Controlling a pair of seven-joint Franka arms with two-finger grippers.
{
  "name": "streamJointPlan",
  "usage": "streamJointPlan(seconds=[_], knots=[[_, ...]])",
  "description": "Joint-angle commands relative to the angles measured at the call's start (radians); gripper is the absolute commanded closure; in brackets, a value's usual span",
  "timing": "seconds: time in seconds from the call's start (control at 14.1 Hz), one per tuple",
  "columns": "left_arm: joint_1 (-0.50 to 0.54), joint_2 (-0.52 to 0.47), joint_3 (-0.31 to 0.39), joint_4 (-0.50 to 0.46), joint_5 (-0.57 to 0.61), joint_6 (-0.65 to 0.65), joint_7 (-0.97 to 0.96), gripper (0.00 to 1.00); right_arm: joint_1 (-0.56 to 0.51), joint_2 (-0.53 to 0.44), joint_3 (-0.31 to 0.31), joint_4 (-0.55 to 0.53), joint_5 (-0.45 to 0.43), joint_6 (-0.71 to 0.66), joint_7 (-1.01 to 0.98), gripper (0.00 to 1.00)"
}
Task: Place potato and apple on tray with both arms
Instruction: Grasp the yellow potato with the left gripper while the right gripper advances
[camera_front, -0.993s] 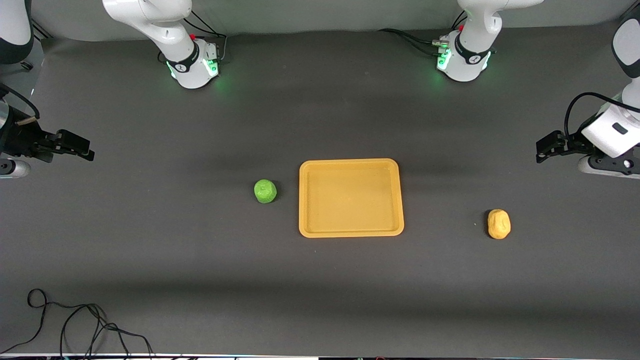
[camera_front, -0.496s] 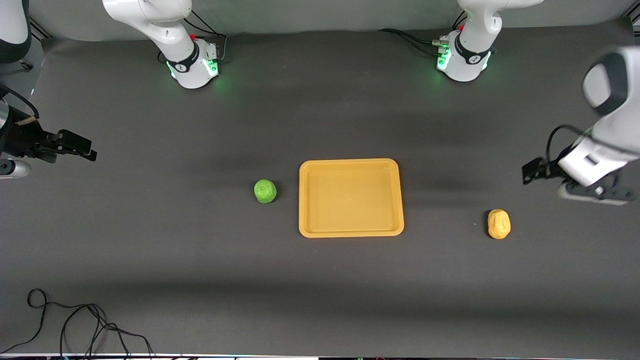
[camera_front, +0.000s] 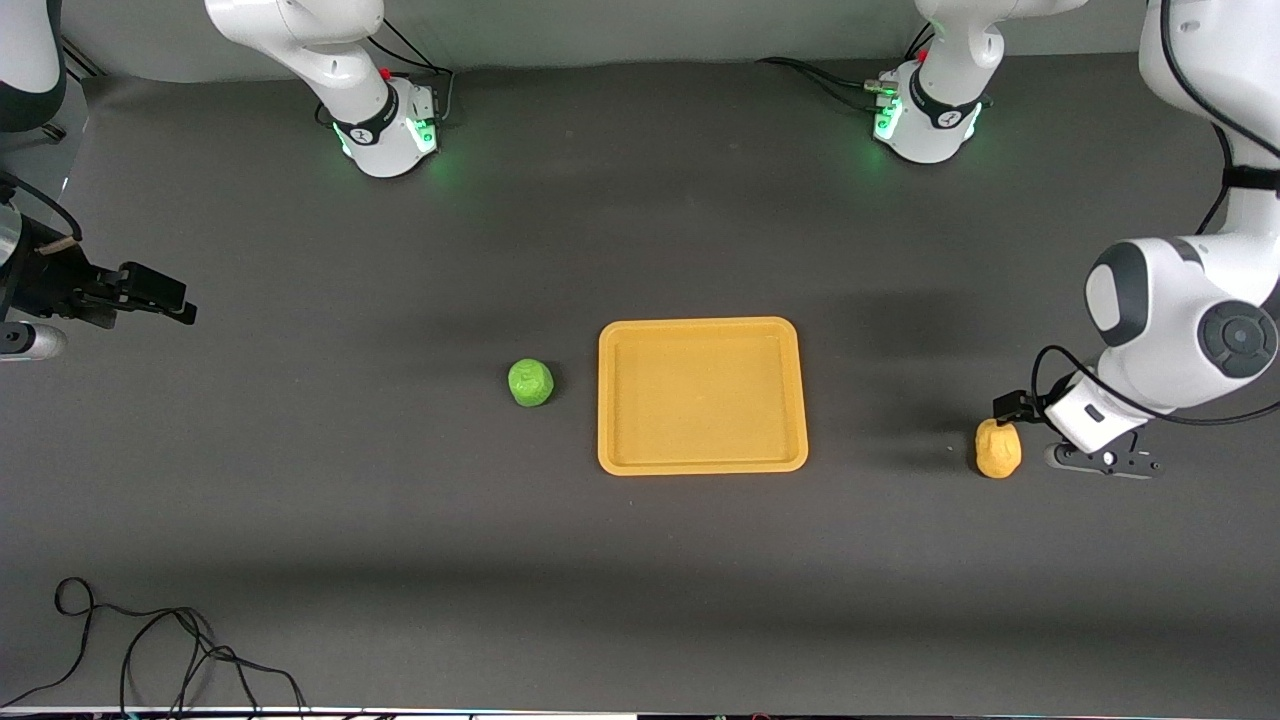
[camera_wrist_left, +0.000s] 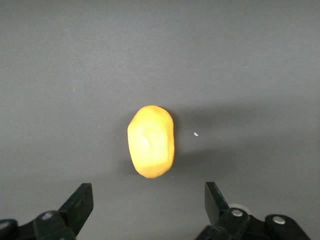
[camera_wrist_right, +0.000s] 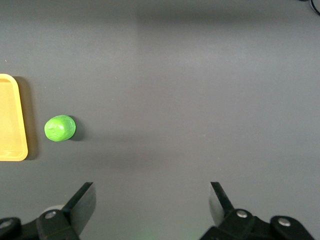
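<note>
Dark table (camera_front: 640, 560), left gripper (camera_wrist_left: 147, 202) fingers wide by potato (camera_front: 998, 448), right gripper (camera_wrist_right: 152, 205) wide, cut off at edge

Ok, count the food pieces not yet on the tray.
2. The apple lies beside the tray, toward the right arm's end; the potato lies toward the left arm's end.

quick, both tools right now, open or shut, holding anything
Left tool: open, empty, over the potato.
Right tool: open, empty, apart from the apple.
</note>
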Motion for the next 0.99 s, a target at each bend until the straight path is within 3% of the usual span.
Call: streamJointPlan(seconds=[0.0, 0.28, 0.43, 0.5, 0.57, 0.64, 0.71, 0.92], knots=[[0.013, 0.133, -0.002, 0.115, 0.005, -0.021, 0.028, 0.01, 0.025, 0.004, 0.001, 0.004, 0.007, -0.002, 0.005, 0.0], [0.016, 0.21, -0.002, 0.124, -0.078, -0.01, 0.023, 0.02, 0.186, 0.003, 0.0, -0.053, 0.007, 0.044, 0.234, 0.0], [0.008, 0.23, -0.002, 0.117, -0.127, 0.022, 0.017, 0.11, 0.259, -0.006, 0.001, -0.114, 0.009, 0.103, 0.326, 0.0], [0.006, 0.236, -0.002, 0.118, -0.126, 0.025, 0.02, 0.28, 0.301, -0.011, 0.001, -0.14, 0.01, 0.129, 0.392, 0.0], [0.013, 0.232, -0.002, 0.123, -0.126, 0.012, 0.028, 0.64, 0.347, -0.014, 0.001, -0.157, 0.01, 0.149, 0.476, 0.0], [0.014, 0.224, -0.002, 0.126, -0.124, 0.001, 0.025, 0.83, 0.4, -0.014, 0.001, -0.168, 0.01, 0.159, 0.546, 0.0], [0.014, 0.203, -0.002, 0.127, -0.124, -0.007, 0.011, 0.94, 0.444, -0.016, 0.0, -0.18, 0.01, 0.169, 0.593, 0.0], [-0.015, 0.18, -0.013, 0.181, -0.126, -0.129, -0.157, 0.97, 0.507, -0.037, 0.0, -0.238, 0.009, 0.211, 0.637, 0.0]])
